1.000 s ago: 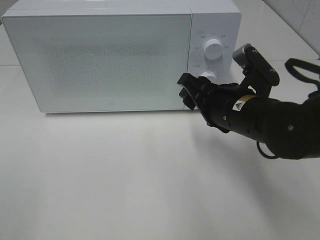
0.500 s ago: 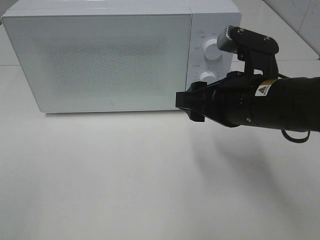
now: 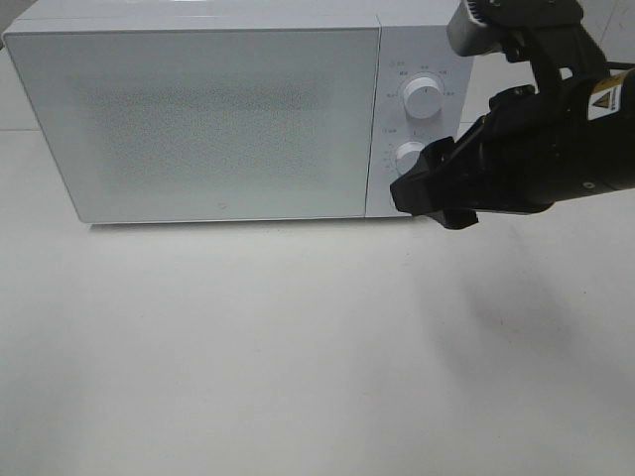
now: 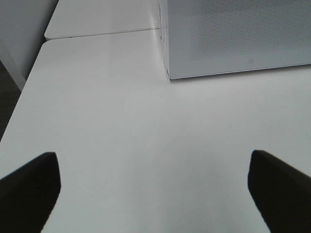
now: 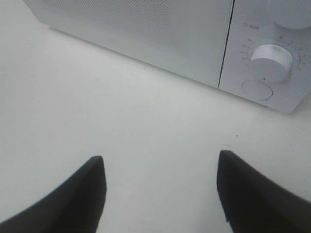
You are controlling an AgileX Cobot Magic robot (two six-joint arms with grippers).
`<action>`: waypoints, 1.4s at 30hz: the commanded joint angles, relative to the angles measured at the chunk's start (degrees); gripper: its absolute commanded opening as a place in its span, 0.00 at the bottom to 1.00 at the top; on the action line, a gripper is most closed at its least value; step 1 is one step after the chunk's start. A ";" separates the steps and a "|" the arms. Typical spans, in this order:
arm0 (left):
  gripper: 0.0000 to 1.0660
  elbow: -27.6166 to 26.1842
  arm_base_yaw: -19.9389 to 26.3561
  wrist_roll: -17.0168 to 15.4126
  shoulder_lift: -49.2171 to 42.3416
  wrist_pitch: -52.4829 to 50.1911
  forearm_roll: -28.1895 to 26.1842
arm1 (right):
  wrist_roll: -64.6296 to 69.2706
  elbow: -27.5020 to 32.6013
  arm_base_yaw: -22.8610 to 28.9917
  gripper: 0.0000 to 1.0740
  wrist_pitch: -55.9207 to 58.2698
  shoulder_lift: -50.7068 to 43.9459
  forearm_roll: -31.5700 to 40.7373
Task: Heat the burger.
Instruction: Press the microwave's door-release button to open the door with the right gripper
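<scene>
A white microwave [image 3: 198,119] stands on a white table [image 3: 248,347], at about 11 o'clock in the high view. Its frosted door [image 3: 208,114] is shut, and nothing inside can be seen through it. The burger does not show in any view, so I cannot tell where it is.

On the control panel at the right side of the door there are two white knobs: the upper knob [image 3: 427,96] and, at 6 o'clock from it, the lower knob [image 3: 410,159]. The right wrist view shows also a round button [image 5: 258,90] just beside the lower knob.

The right gripper [image 3: 432,193] comes in from 3 o'clock in the high view and hangs over the table in front of the panel, near the lower knob. In its wrist view its two dark fingers [image 5: 77,194] stand well apart with only bare table between them, so the jaws are open and hold nothing.

The left gripper [image 4: 155,189] shows only in its own wrist view. Its fingertips [image 4: 29,184] are far from each other, also open and empty, over the table and well apart from the corner of the microwave.

The table surface is matte and plain. A thin joint line [image 4: 102,33] crosses it beside the microwave. A dark floor [image 4: 7,92] shows past the table edge. At 1 o'clock in the high view there is a light tiled wall [image 3: 605,40].
</scene>
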 commanded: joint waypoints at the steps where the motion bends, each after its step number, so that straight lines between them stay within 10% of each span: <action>1: 0.92 0.17 0.11 -0.29 -1.32 -0.11 0.23 | -0.34 -0.74 -0.40 0.62 4.07 -2.86 -1.83; 8: 0.92 0.17 0.11 -0.29 -1.32 -0.11 0.23 | -0.40 -0.74 -0.40 0.78 13.35 -13.75 -3.78; 36: 0.92 0.17 0.11 -0.29 -1.32 -0.11 0.23 | 12.38 2.98 -0.52 0.71 37.36 -40.22 -15.58; 42: 0.92 0.17 0.11 -0.29 -1.32 -0.11 0.23 | 13.01 5.61 -8.02 0.71 38.22 -45.55 -15.58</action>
